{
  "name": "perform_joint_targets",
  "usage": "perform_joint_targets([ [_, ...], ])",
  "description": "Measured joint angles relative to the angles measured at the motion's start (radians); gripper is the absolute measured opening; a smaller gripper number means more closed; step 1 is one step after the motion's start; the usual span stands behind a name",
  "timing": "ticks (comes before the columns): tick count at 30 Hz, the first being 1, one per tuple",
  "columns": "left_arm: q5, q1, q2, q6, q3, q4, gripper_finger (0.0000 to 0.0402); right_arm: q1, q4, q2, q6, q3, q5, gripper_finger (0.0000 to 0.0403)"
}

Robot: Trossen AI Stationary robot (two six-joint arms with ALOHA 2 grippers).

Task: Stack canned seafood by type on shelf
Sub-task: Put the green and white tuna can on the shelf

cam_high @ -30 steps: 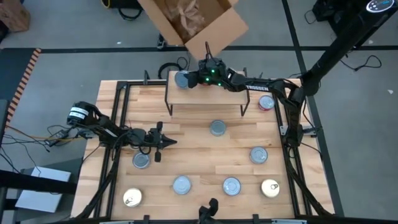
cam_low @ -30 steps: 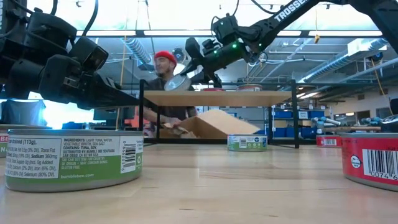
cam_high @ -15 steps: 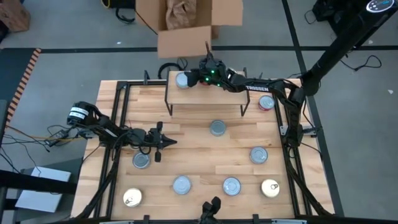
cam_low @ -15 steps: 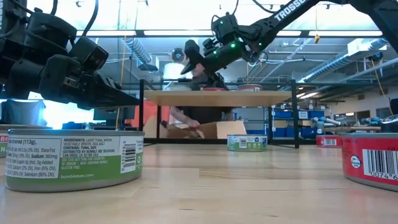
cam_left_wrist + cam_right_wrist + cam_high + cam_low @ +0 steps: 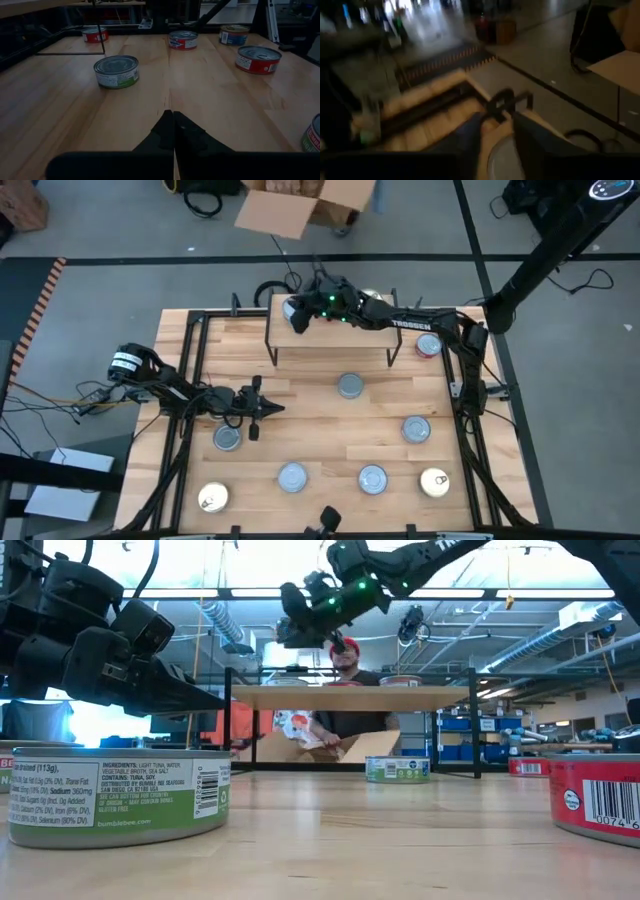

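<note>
The shelf (image 5: 330, 338) stands at the table's far side, a light board on black wire legs (image 5: 350, 697). A silver-topped tin (image 5: 290, 311) lies flat on its far left corner. My right gripper (image 5: 306, 304) hangs above that tin, clear of the board (image 5: 300, 625). Its fingers stand a little apart with nothing between them (image 5: 498, 122), and the tin's rim (image 5: 501, 159) shows below. Several tins lie on the table, among them a silver one (image 5: 349, 386) and a gold one (image 5: 434, 481). My left gripper (image 5: 276, 409) waits shut at the left (image 5: 173, 120).
A red tin (image 5: 428, 345) sits beside the shelf's right legs. A green-labelled tin (image 5: 115, 795) and a red one (image 5: 595, 798) stand near the front edge. Behind the table a person handles a cardboard box (image 5: 300, 202). Bare wood lies between the tins.
My right gripper held the silver tin tilted over the shelf's far left corner, then let go of it. It has risen clear above the board and rolled. The tin now lies flat on the shelf. The person behind has moved the cardboard box.
</note>
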Motion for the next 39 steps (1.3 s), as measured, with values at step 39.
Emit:
perform_joint_targets([
  [39,0.006,0.000,0.000,0.011,0.001,-0.008,0.0003,-0.008,-0.134,0.147,-0.140,0.132,0.030,0.0017],
])
